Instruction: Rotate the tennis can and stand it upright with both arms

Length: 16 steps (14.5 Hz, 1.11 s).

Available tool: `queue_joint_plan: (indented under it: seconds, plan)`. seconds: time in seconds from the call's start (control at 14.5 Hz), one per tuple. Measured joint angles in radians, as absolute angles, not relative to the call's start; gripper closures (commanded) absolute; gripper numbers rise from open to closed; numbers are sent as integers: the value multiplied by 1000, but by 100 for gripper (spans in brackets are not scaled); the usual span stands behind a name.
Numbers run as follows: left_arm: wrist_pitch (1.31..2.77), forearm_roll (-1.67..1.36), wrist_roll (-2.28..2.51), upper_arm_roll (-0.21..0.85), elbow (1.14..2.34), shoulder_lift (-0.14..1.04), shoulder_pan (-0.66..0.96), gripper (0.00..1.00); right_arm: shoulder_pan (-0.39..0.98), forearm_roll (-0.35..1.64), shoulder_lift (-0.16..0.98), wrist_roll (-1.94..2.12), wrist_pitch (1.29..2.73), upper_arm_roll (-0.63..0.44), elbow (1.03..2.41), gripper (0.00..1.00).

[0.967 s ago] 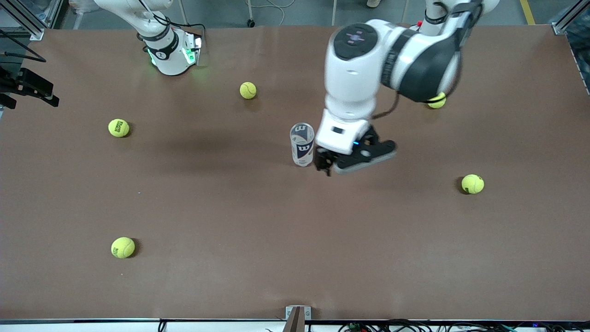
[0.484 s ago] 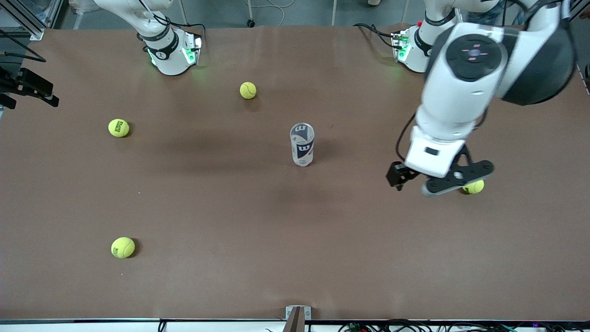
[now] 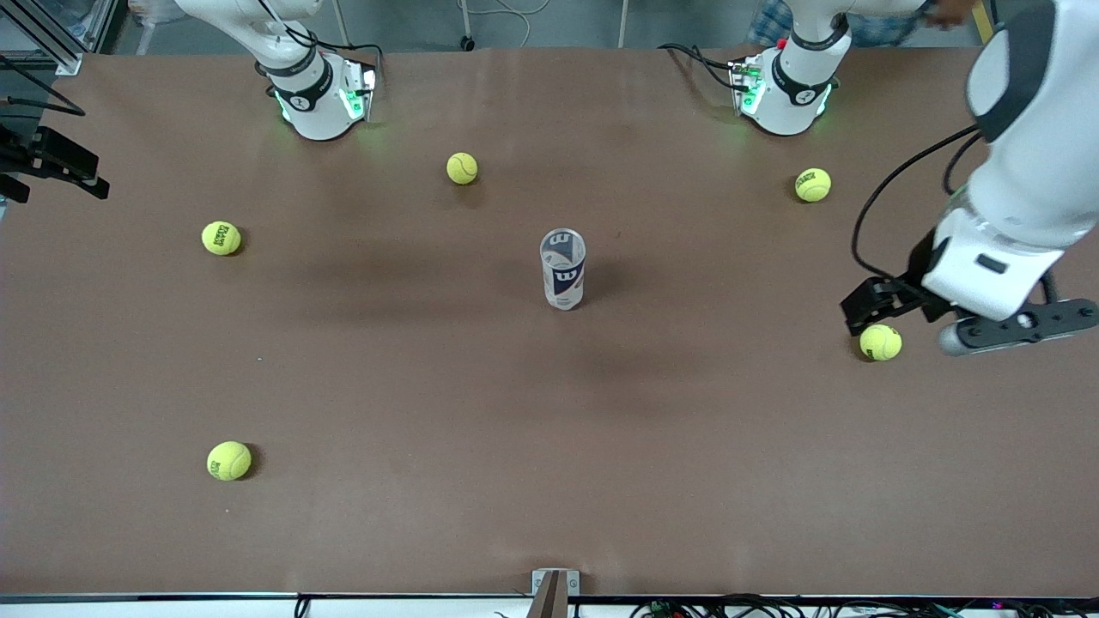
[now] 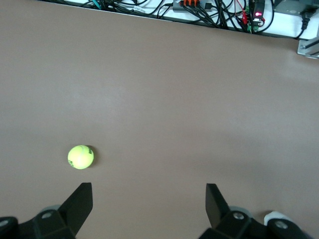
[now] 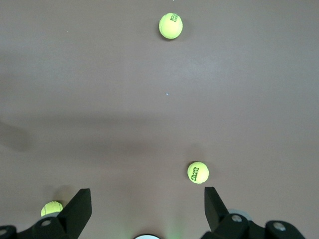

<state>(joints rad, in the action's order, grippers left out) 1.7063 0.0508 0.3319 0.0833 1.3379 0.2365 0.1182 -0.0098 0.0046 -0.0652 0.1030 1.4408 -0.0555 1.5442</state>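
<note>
Five tennis balls are lying scattered around the tennis can [image 3: 563, 268], which is standing upright, label showing, in the middle of the surface [image 3: 429, 386], touched by neither arm. Reading the front view as a clock face centred on the can, one ball [image 3: 462, 168] is sitting at about eleven o'clock, one [image 3: 221, 238] at nine, one [image 3: 228, 461] at eight, one [image 3: 812, 184] between two and three, and one [image 3: 880, 342] just past three.

The left arm [image 3: 1022, 172] is reaching out over its own end of the surface, well apart from the can. The left jaws are standing wide open and holding nothing, hanging high above the ball past three o'clock – the left wrist view is showing that ball [image 4: 80, 157] lying clear of both fingers [image 4: 82, 199].

The right arm [image 3: 283, 43] is waiting at its end. The right jaws are open and empty too – both fingers [image 5: 79, 204] are spread high over the surface, with three balls below.
</note>
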Motion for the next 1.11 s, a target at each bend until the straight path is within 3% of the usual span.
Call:
queue_joint_plan:
  seconds: [0.48,1.11]
  plan:
    - [1569,0,31,84,1405,105,-3,0,-10,5,-67,103,1441,-55,1544,0]
    - [1564,3,-18,79,1405,116,-12,0,-10,5,-67,103,1441,-53,1545,0]
